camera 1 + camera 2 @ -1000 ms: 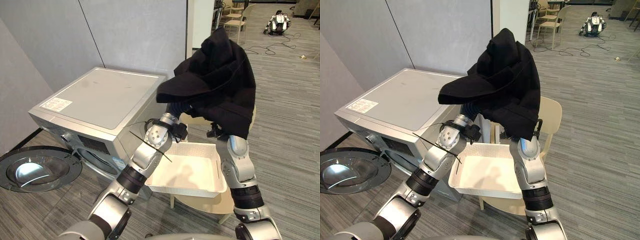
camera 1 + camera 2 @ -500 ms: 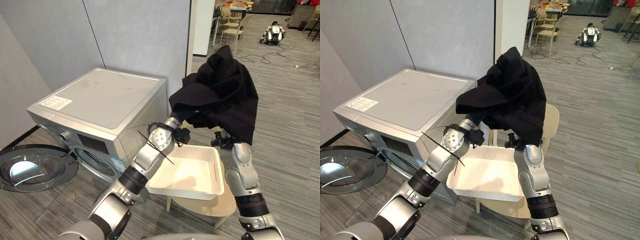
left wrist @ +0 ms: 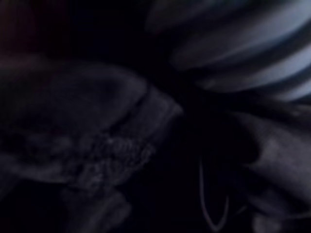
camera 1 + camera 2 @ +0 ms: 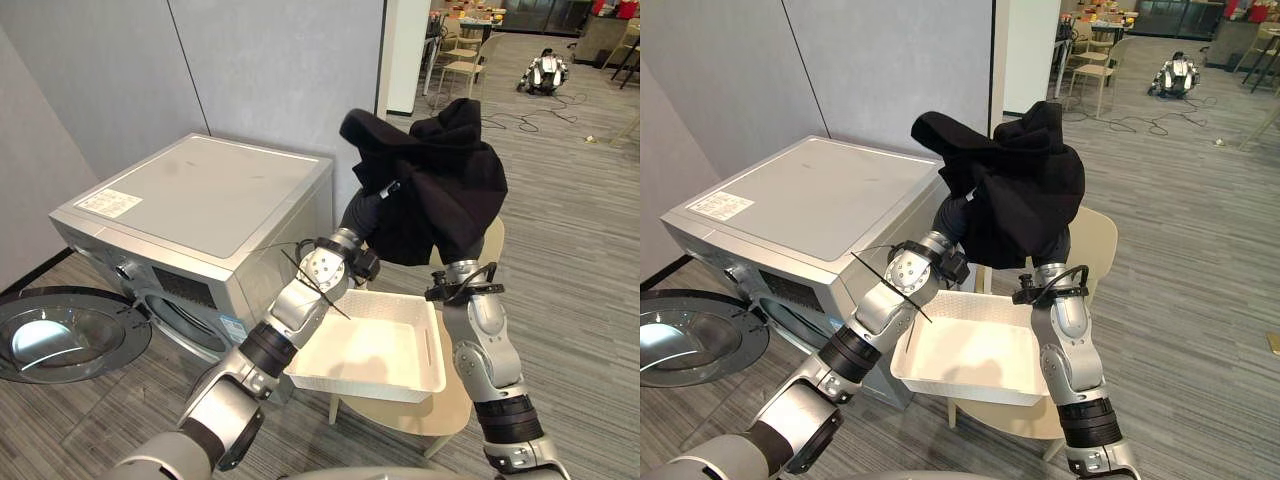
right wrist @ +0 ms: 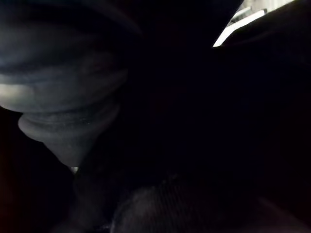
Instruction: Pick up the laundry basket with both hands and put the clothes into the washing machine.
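A black garment [image 4: 440,185] hangs bunched in the air above the white laundry basket [image 4: 437,352]. My left hand [image 4: 372,203] reaches up into its left side, with the fingers buried in the cloth. My right forearm [image 4: 470,300] rises into the garment from below, and that hand is hidden under it. Both wrist views are dark with folds of the black cloth [image 3: 97,145] pressed close. The basket lies with nothing in it on a beige chair [image 4: 455,410]. At the left stands the silver washing machine [image 4: 200,195] with its round door [image 4: 60,340] swung open, low on the floor side.
A grey wall and a white pillar [image 4: 400,50] stand behind the machine. Wood-look floor stretches to the right. Far back are chairs and tables [image 4: 465,50], and another robot [image 4: 545,70] sits on the floor among cables.
The garment's wide left flap has been lifted and the cloth gathered into a tighter bunch. More of my right forearm shows below it. The camera has shifted a little.
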